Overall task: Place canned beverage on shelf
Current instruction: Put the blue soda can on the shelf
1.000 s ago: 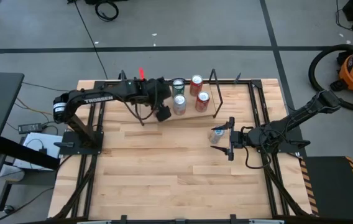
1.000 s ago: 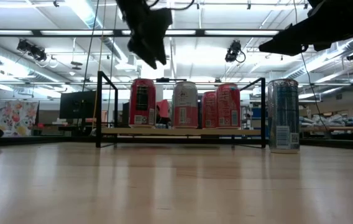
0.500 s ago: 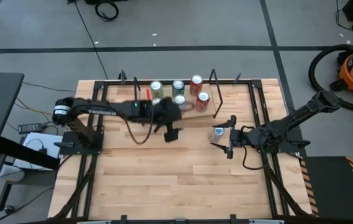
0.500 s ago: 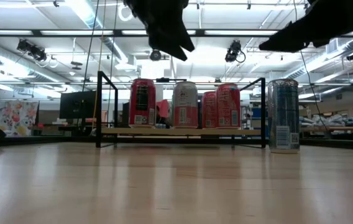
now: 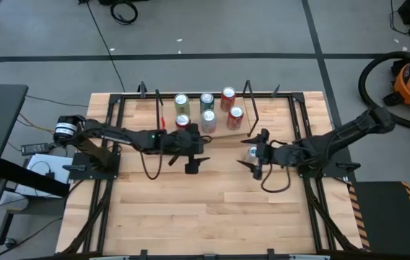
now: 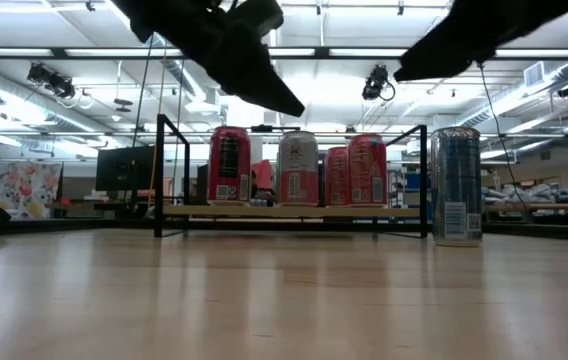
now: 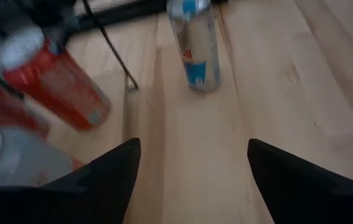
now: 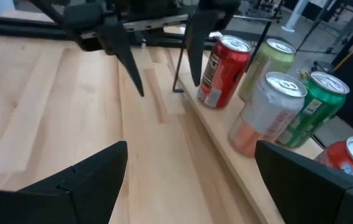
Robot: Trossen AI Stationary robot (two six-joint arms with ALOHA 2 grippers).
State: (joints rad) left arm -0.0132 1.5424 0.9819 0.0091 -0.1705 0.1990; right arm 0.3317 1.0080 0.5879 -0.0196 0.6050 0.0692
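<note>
A slim blue-and-silver can [image 5: 250,152] stands upright on the tabletop just right of the low wood shelf [image 5: 223,133]. It also shows in the low view [image 6: 456,185] and the left wrist view [image 7: 195,43]. Several cans [image 6: 298,168] stand on the shelf. My right gripper [image 5: 258,157] is open and raised beside the slim can; the right wrist view [image 8: 189,180] does not show that can. My left gripper [image 5: 195,165] is open and empty, raised in front of the shelf's near edge; it also shows in its own wrist view [image 7: 189,180].
Black rod uprights [image 6: 160,175] stand at the shelf's ends. The red can [image 8: 225,70] nearest the shelf's near edge is close to my left gripper [image 8: 158,37]. Bare wood tabletop [image 5: 212,209] spreads toward the near edge. Black frame rails [image 5: 302,130] run along both table sides.
My left gripper has swung away from above the shelf toward the table's near edge and come lower. My right gripper has gone toward the table's left, closer to the slim can. The cans have stayed in place.
</note>
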